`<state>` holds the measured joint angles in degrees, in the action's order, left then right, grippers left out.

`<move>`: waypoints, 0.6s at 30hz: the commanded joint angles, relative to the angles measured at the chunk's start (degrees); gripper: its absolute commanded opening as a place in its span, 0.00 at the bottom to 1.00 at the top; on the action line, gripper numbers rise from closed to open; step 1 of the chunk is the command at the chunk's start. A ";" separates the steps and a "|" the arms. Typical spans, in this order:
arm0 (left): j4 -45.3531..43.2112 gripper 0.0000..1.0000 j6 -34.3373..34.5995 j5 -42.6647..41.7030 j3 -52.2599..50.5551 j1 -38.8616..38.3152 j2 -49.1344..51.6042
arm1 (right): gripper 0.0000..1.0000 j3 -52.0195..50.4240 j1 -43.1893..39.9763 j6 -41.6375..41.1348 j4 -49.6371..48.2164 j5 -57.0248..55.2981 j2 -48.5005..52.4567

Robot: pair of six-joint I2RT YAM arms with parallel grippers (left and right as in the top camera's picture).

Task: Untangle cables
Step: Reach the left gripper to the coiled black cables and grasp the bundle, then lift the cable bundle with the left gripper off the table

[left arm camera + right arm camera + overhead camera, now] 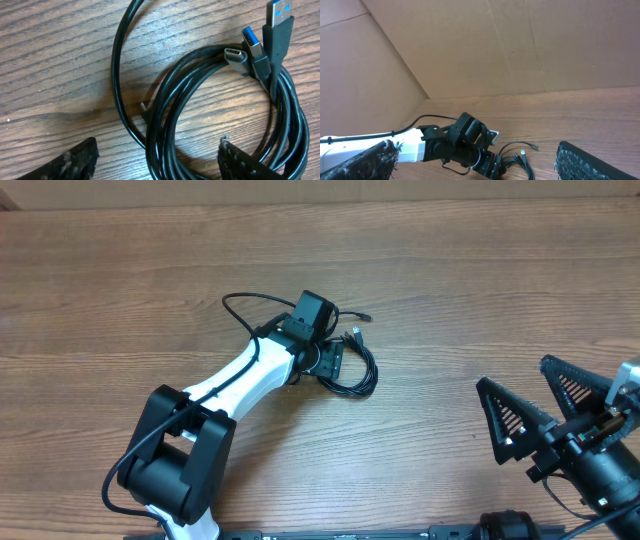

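Black cables (292, 120), likely limp and light: we are poising the left gripper (155, 150), spread wide, over their graspable coil.

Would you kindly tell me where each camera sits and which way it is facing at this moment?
Overhead: above the table, looking straight down; shows the left arm over the cables and the right claw, open, at lower right.
Left wrist: just above the wood, looking down at the coiled cables; both fingers of the left claw frame the bottom edge.
Right wrist: high over the table, looking across at the left arm and a cardboard wall; its own fingers fill the bottom corners.
Shared: all three show the cables.
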<state>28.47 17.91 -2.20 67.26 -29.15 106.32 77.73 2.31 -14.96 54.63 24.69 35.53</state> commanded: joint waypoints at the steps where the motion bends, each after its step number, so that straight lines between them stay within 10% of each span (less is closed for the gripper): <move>1: -0.28 0.80 0.59 0.92 -0.15 0.24 2.03 | 1.00 0.28 0.26 -0.07 0.00 0.26 0.28; 6: -0.26 0.64 0.61 0.85 -0.15 0.24 4.00 | 1.00 0.28 0.26 -0.07 0.00 0.26 0.28; 8: -0.26 0.04 1.51 0.72 -0.15 0.24 5.33 | 1.00 0.28 0.26 -0.04 -0.07 0.24 0.28; 18: 2.01 0.04 3.30 0.63 1.60 0.28 5.60 | 1.00 0.22 0.26 0.17 0.04 -1.75 0.74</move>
<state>28.69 19.84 -1.72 67.66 -29.15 110.69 77.73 2.31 -14.96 54.74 24.62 35.53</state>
